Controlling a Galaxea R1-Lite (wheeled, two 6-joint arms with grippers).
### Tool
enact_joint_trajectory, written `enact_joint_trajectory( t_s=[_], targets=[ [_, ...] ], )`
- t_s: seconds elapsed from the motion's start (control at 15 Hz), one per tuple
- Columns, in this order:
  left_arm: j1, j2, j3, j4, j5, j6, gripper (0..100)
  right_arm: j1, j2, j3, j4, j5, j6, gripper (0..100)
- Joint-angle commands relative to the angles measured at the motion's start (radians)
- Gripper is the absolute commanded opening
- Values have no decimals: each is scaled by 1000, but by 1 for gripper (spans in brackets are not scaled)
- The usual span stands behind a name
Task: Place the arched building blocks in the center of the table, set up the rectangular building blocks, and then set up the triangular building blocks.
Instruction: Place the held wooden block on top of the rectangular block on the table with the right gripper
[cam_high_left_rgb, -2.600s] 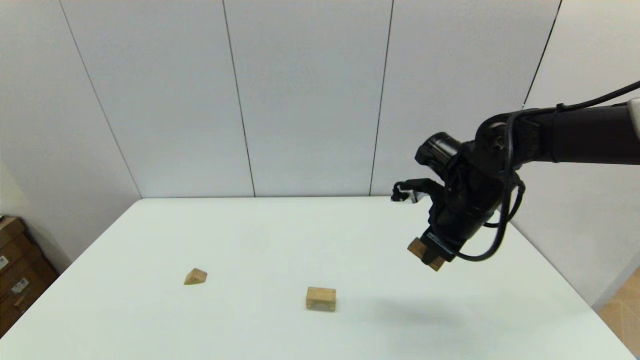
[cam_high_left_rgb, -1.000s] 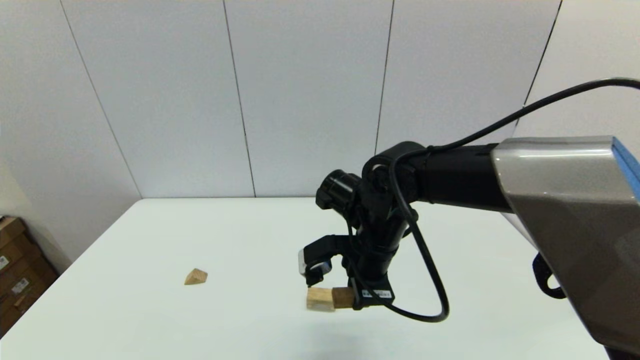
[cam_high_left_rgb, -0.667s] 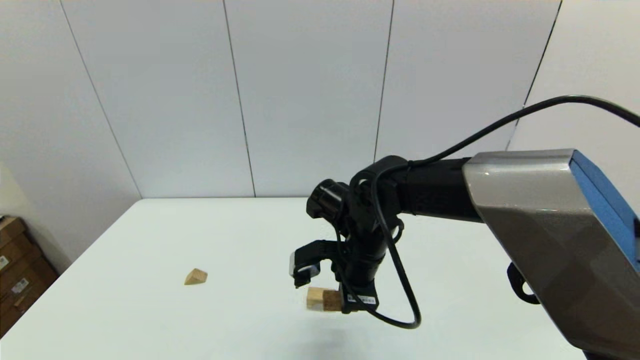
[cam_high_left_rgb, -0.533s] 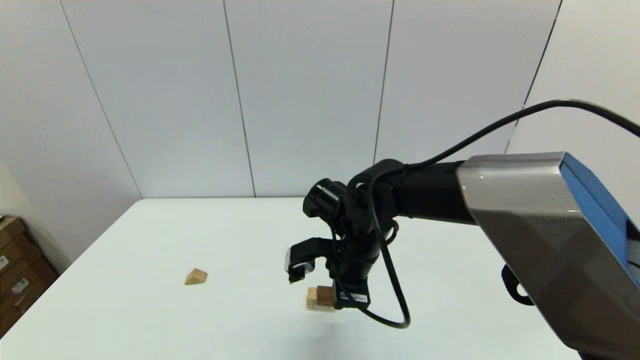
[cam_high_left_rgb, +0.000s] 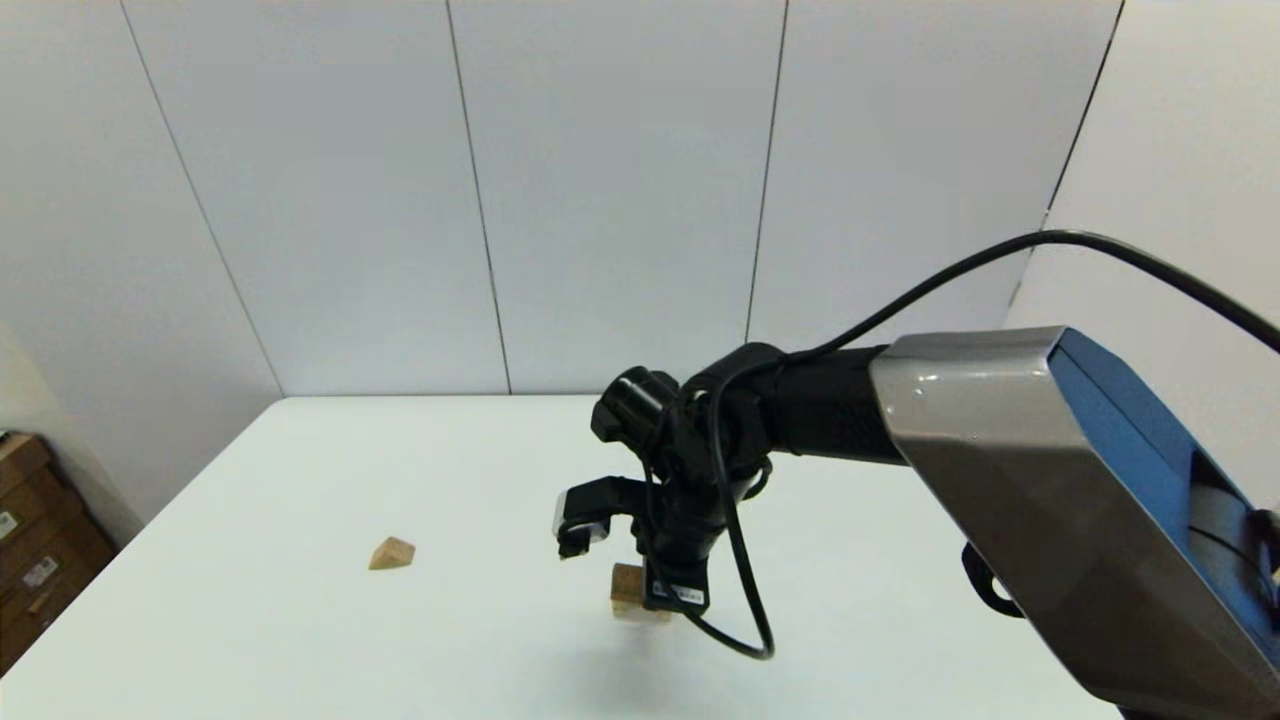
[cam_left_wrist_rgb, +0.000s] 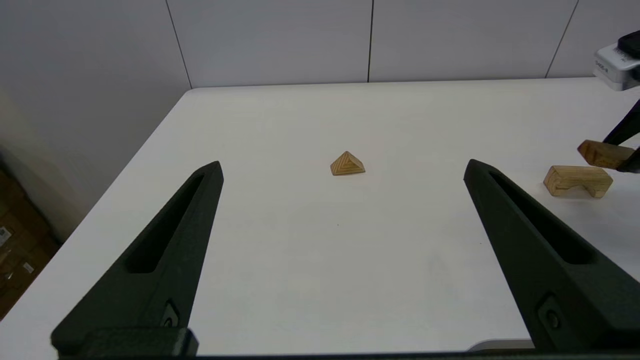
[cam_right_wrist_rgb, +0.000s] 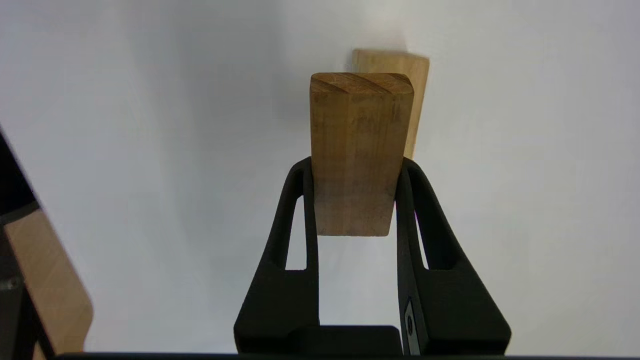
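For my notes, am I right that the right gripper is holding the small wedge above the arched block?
Not quite: the right gripper holds the flat slab, as the right wrist view shows, above the arched block. The wedge lies apart on the table.

Wedge (cam_high_left_rgb: 391, 553) left of arched block (cam_high_left_rgb: 626, 590)

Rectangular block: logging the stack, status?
Right gripper shut on rectangular block, above arched block. Left gripper open, idle. Triangular block clear.
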Motion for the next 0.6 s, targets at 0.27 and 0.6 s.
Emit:
enact_joint_trajectory(
  t_s=[0.27,0.6],
  targets=[
    [2,1,0,1,0,-1,100,-3,34,-5,-81,-14,-9,0],
    [0,1,0,0,0,0,100,-5,33,-3,-58,-17,-20,0]
  ],
)
